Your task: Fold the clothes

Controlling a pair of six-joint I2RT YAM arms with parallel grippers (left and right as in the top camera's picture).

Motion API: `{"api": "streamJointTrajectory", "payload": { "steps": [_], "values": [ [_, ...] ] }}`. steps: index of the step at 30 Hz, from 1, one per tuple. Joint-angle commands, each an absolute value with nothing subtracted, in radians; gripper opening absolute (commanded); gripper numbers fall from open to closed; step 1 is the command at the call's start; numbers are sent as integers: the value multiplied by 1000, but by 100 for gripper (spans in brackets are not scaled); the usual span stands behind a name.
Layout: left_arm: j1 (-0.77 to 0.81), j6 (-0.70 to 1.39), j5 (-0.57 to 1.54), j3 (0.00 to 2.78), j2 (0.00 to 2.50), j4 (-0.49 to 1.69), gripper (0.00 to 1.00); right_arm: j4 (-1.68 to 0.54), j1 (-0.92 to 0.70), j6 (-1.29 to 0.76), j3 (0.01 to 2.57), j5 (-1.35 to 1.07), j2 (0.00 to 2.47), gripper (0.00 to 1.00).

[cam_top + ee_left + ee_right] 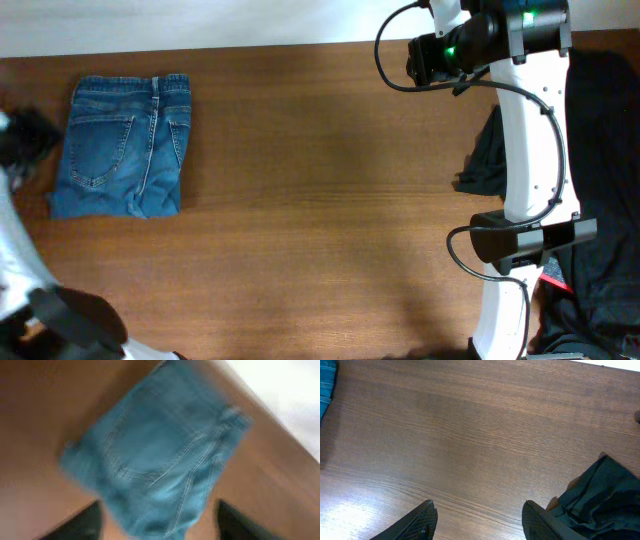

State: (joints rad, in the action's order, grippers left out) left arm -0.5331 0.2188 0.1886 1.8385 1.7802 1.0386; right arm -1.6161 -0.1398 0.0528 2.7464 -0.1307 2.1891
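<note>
Ahead of the wide-open, empty left claw (157,512) the jeans (160,450) lie folded; next the right claw (477,510), likewise open and empty, should probably take the dark garment (600,495) beside it.

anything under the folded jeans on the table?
The jeans lie folded, back pockets up, flat on the wooden table. Only bare wood shows around them. The lower denim layers and anything beneath them are covered, so I cannot tell.
</note>
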Motion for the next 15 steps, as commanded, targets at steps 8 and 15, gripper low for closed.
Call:
{"api": "streamJointTrajectory", "payload": {
  "steps": [8,15],
  "values": [
    [-294,-43,-154,1836,1930,769,8,-1624,-135,51,2747,-120,2200,60],
    [-291,-42,-155,1836,2135,791,9,-1639,-135,51,2747,-120,2200,60]
  ]
}}
